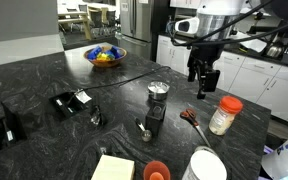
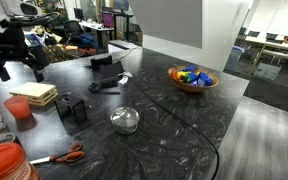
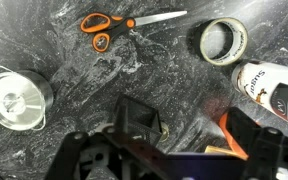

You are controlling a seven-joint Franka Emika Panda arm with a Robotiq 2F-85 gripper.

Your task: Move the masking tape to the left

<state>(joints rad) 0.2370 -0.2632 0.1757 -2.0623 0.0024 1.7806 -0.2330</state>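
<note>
The masking tape (image 3: 224,40) is a pale roll lying flat on the dark marble counter, at the upper right of the wrist view. I can make it out only partly, in the second exterior view. My gripper (image 3: 194,128) is open and empty, and its two black fingers show at the bottom of the wrist view. It hangs well above the counter in both exterior views (image 1: 204,85) (image 2: 6,62). In the wrist view the tape lies apart from the fingers, beyond the right one.
Orange-handled scissors (image 3: 104,25) (image 1: 192,118) lie near the tape. A white bottle lies beside it. A metal pot (image 3: 14,98) (image 1: 158,92), a fruit bowl (image 1: 106,55), an orange cup (image 1: 156,170) and a small stack of wooden slats (image 1: 112,168) stand around.
</note>
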